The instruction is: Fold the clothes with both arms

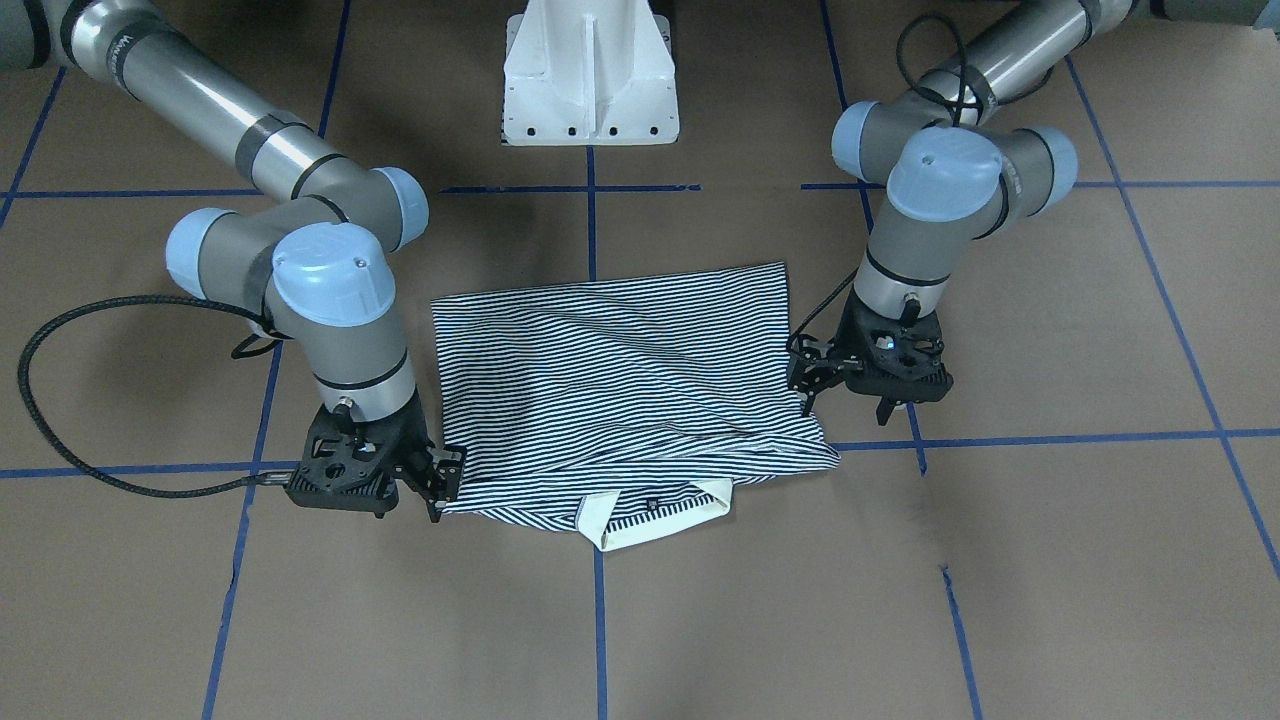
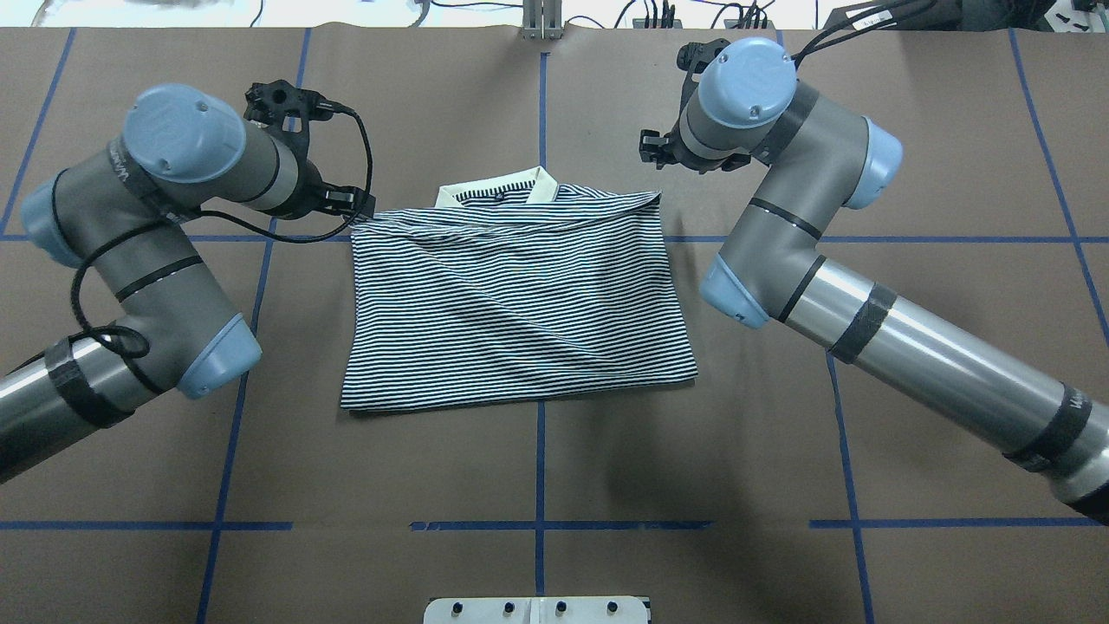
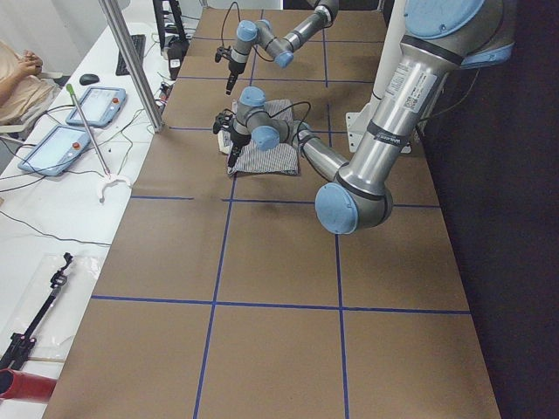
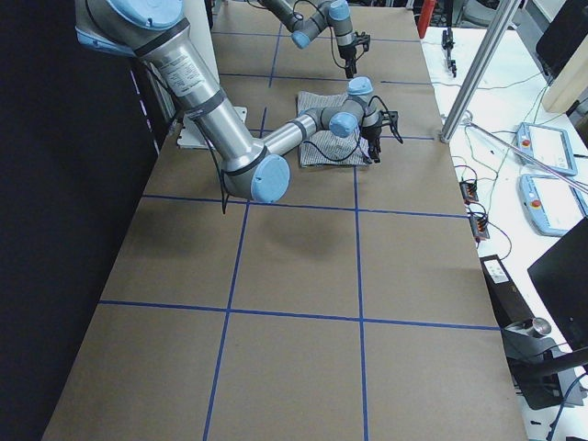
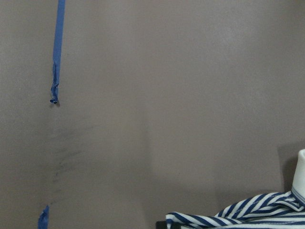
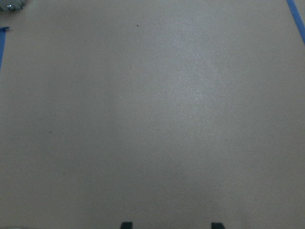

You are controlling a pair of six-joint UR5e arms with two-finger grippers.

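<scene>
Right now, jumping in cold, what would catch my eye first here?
The striped shirt lies in a rough rectangle in the middle, its white collar poking out on the edge nearest the front camera. A claw hangs by each collar-side corner: the left claw at the shirt's edge, the right claw open over bare table.

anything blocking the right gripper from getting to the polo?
Nothing visible. The right gripper hangs open just off the collar-end corner of the polo shirt, and its wrist view shows only bare table past the fingers. The left gripper sits at the opposite collar-end corner, also unobstructed.
</scene>
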